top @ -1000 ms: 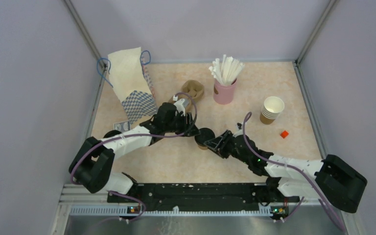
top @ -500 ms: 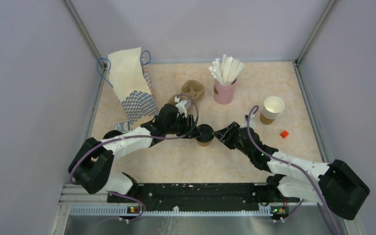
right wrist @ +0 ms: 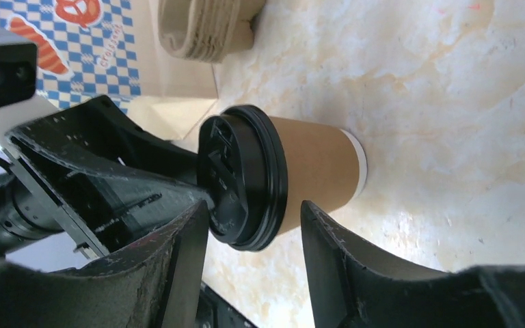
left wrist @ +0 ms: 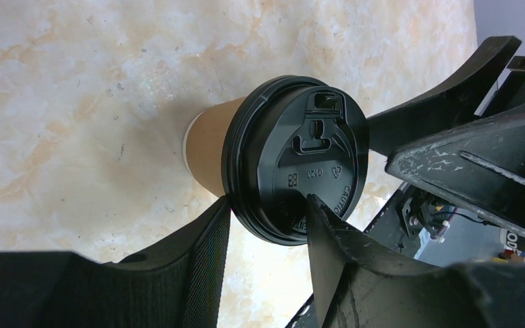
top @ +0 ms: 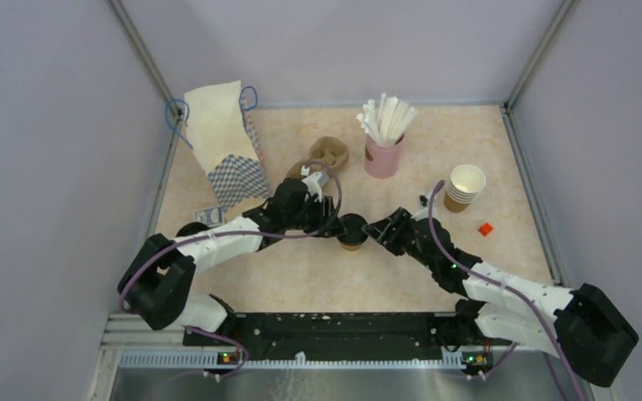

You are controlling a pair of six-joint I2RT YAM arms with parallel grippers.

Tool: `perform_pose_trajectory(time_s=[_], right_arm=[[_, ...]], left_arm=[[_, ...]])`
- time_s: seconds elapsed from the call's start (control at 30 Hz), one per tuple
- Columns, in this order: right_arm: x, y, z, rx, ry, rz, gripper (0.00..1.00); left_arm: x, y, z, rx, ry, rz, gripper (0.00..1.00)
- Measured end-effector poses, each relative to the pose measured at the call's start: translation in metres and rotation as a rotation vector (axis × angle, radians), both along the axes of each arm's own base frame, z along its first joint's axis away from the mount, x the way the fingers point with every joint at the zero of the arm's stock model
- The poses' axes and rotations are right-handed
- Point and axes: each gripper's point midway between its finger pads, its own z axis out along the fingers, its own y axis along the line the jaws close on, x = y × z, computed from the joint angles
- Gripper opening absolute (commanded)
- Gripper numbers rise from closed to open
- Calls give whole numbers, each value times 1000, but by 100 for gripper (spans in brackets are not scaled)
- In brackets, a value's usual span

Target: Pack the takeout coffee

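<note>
The takeout coffee (top: 351,231), a brown paper cup with a black lid, stands upright mid-table between both arms. My left gripper (top: 333,224) reaches it from the left and is shut on the lid's rim. In the left wrist view one finger sits under the rim and the other presses on top of the lid (left wrist: 301,157). My right gripper (top: 376,230) is open just right of the cup. In the right wrist view its fingers (right wrist: 191,232) stand apart, clear of the cup (right wrist: 314,171).
A white paper bag (top: 226,146) with a blue checked print stands at the back left. A brown pulp cup carrier (top: 328,154) lies behind the cup. Farther right are a pink cup of white straws (top: 383,155), a stack of lidless paper cups (top: 463,189) and a small red block (top: 486,228).
My right gripper has widened its jaws and let go of the coffee, its arm shifting toward the back. The left gripper still holds the cup's lid.
</note>
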Motion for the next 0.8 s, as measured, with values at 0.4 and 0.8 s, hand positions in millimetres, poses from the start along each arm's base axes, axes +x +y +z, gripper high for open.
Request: perform_pose_trajectory(time_s=[0.4, 0.8], right_arm=[[-15, 18, -20, 84, 94, 56, 42], [-6, 22, -24, 163, 86, 12, 23]], left_arm=[[-1, -1, 0, 6, 7, -5, 49], [5, -1, -2, 27, 9, 3, 49]])
